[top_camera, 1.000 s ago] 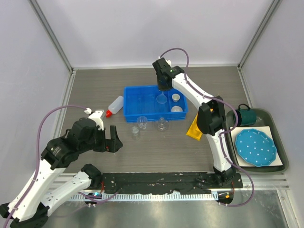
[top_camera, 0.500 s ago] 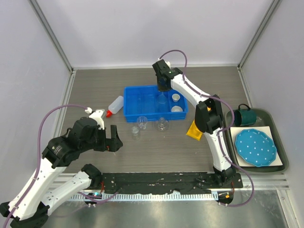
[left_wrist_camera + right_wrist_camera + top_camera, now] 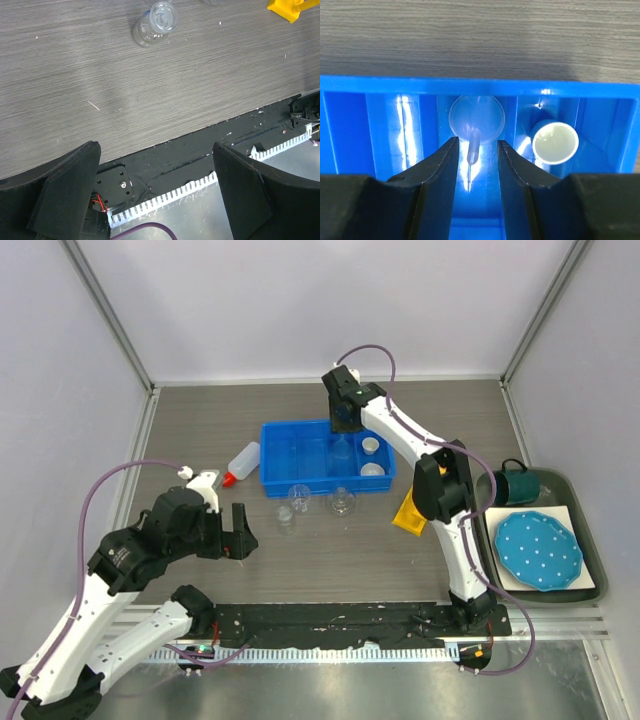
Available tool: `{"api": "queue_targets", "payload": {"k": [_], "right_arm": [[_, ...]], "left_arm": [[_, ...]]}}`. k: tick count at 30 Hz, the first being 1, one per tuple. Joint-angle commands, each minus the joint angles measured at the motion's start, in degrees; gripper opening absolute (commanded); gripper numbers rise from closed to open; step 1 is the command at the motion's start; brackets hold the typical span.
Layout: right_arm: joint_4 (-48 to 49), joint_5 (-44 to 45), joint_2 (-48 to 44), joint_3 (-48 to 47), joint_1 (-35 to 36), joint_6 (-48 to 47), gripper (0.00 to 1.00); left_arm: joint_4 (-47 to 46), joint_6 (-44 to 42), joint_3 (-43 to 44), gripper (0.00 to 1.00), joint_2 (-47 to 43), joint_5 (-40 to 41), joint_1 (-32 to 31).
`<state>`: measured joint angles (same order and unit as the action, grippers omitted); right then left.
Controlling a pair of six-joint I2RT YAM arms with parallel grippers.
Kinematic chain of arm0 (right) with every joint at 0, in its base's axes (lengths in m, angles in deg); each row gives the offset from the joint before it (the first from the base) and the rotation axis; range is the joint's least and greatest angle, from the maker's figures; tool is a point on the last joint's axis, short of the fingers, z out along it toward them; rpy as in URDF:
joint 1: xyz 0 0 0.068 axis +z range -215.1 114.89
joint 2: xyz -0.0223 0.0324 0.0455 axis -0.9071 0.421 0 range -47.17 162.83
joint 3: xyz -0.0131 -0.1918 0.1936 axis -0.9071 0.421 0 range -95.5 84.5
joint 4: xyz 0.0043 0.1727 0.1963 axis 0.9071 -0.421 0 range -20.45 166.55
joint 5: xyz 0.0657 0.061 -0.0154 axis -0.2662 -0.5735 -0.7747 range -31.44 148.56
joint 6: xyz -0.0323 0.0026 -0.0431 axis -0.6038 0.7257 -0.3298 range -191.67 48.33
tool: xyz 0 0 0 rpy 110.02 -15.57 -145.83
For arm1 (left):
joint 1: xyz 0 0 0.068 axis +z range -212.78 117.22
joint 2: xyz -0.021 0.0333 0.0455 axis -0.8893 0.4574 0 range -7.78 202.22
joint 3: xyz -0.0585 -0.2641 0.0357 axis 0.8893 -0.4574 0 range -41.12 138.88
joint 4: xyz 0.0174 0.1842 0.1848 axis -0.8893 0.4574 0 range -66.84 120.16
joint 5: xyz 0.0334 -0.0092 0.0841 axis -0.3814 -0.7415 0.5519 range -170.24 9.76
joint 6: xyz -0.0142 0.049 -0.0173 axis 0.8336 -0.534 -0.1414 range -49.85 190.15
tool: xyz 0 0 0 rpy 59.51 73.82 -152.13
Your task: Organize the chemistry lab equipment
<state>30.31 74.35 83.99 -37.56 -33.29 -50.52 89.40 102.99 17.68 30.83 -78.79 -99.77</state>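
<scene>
1. Right gripper (image 3: pixel 476 145), jaws narrowly parted, straddles the stem of the clear funnel (image 3: pixel 476 116) without pinching it. The funnel lies in the blue bin (image 3: pixel 350 125) beside a white dish (image 3: pixel 555 142).
2. Since a second ago it has come down slightly and opened its jaws a little. The left gripper (image 3: pixel 155 150), spread wide and empty over the near edge, has not moved.
3. Small glass beakers (image 3: pixel 342 502) stand just nearer than the bin, the squeeze bottle (image 3: pixel 241 462) lies at its left end, and the yellow rack (image 3: pixel 408 512) sits toward the right edge.
4. Pale walls enclose the grey wood-grain bench (image 3: pixel 200 430).
</scene>
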Motion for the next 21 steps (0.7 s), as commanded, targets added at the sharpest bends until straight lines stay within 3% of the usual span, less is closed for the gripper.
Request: {"api": "queue_targets", "payload": {"k": [1,7,12,16,21], "right_arm": [[1.32,1.51,-9.94,2.95,1.85,-0.23,0.42],[2.91,5.56,-23.73,16.29,6.23,-0.58,0.43],[5.8,6.27,-35.32,30.19,10.02,1.26,0.58],[8.97,5.66,-40.7,42.4,13.62,4.25,0.63],[12.31,6.62,-41.16,50.15,16.88,7.41,0.64]], "left_arm": [[-1.38,0.65,1.22,1.0,-1.17,0.04,0.25],[-0.58,0.56,1.22,1.0,-2.31,0.22,0.25],[-0.41,0.56,0.7,1.0,-3.54,0.13,0.25],[-0.58,0.73,0.26,1.0,-4.51,-0.31,0.25],[-0.58,1.0,0.17,1.0,-4.95,-0.4,0.25]]}}
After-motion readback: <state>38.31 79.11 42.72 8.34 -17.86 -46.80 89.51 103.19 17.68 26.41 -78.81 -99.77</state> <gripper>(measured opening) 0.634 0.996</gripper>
